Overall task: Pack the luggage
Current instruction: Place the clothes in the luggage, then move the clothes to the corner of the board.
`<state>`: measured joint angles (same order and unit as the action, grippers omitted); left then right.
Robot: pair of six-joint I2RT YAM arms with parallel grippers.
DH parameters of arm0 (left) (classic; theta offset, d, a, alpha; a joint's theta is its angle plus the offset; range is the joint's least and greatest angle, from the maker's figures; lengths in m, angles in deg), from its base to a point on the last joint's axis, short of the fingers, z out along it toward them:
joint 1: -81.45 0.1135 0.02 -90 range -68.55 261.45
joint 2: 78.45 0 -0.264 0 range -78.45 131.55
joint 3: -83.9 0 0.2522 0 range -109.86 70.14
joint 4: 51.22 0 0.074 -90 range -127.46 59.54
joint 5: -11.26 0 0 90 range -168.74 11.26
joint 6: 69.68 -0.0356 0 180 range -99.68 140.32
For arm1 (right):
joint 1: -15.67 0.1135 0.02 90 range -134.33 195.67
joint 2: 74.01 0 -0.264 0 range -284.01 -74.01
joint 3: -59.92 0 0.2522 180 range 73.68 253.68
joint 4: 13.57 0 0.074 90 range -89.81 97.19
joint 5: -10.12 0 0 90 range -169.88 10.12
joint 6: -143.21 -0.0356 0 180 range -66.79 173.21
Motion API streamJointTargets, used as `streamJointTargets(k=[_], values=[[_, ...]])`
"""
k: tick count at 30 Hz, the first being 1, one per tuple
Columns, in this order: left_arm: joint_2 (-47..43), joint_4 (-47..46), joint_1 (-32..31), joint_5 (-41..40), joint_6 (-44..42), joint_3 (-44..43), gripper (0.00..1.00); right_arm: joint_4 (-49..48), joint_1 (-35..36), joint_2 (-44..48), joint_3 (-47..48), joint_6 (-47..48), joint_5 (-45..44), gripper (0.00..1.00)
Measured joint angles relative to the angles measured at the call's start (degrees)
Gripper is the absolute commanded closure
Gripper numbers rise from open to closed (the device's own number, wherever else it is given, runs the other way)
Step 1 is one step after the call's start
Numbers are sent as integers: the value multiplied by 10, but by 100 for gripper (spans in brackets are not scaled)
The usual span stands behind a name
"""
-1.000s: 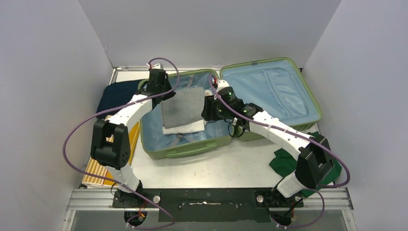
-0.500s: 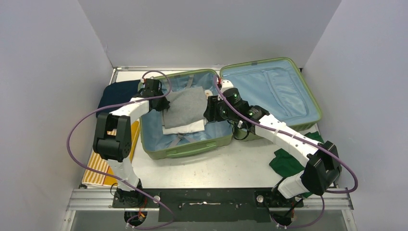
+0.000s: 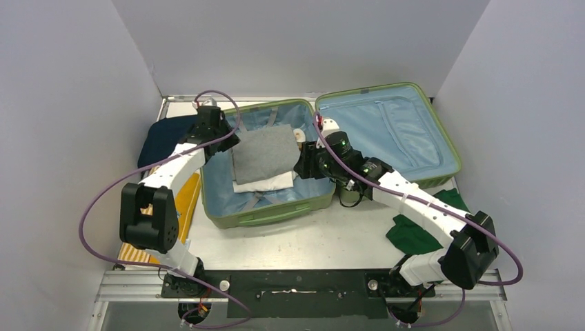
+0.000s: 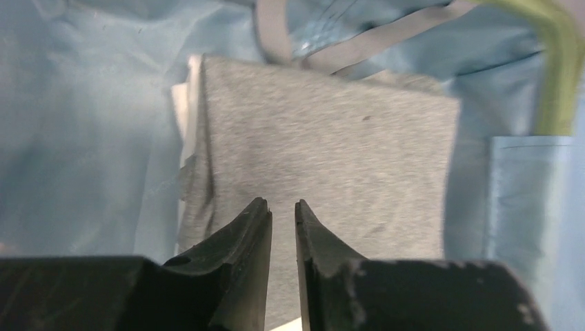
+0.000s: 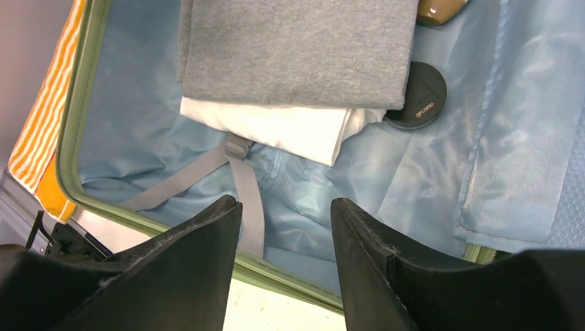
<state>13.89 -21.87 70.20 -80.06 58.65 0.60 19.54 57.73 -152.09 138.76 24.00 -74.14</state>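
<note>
From above, my left gripper (image 3: 222, 140) sat at the far left corner of the luggage (image 3: 262, 219), which lay open on the table (image 3: 310, 241) with its lid flat to the right. The grey shirt (image 3: 265, 152) lay spread flat on the white garment (image 3: 265, 183) in the left half. A second before, I had that shirt pinched by its far left edge and lifted. Half a second before, it was down but rumpled. So the change was the release: the shirt was packed, and my left arm had drawn back toward the corner. My right gripper (image 3: 304, 163) hung over the right side of that same half and had shifted only slightly. A navy garment (image 3: 162, 134), a striped cloth (image 3: 187, 200) and a green cloth (image 3: 414, 234) were outside the case, so I judged more packing was left.

In the left wrist view, my jaws stood a narrow gap apart with nothing between them, above the grey shirt. The grey straps (image 4: 272, 34) showed beyond its far edge.

In the right wrist view, my jaws stood well apart and held nothing. Below them were the lining, a strap buckle (image 5: 238, 146), both folded garments and a black round case (image 5: 417, 93) tucked against them.
</note>
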Motion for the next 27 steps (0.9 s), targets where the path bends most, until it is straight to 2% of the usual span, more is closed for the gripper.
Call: streamJointTargets(k=[5, 10, 12, 15, 17, 19, 22, 24, 27], values=[[55, 5, 3, -6, 0, 29, 92, 2, 4, 2, -5, -2, 0, 49], [73, 18, 5, -14, -1, 48, 92, 9, 4, 31, -5, -2, -5, 48], [63, 26, 7, -25, -5, 48, 82, 12, 4, 47, -5, -2, -8, 47], [27, 56, 11, -54, -19, 48, 52, 21, 4, 72, -5, 1, -17, 43], [-21, 66, 12, -69, -29, 50, 36, 31, 4, 88, -5, 6, -28, 40], [-89, 65, 11, -78, -40, 59, 27, 44, 6, 104, -5, 15, -43, 38], [-214, 46, 2, -85, -60, 82, 19, 69, 8, 133, -7, 29, -81, 35], [-289, 18, -7, -82, -76, 105, 18, 83, 8, 161, -17, 32, -111, 32], [-355, -8, -15, -71, -99, 145, 18, 106, 8, 205, -41, 26, -164, 24]])
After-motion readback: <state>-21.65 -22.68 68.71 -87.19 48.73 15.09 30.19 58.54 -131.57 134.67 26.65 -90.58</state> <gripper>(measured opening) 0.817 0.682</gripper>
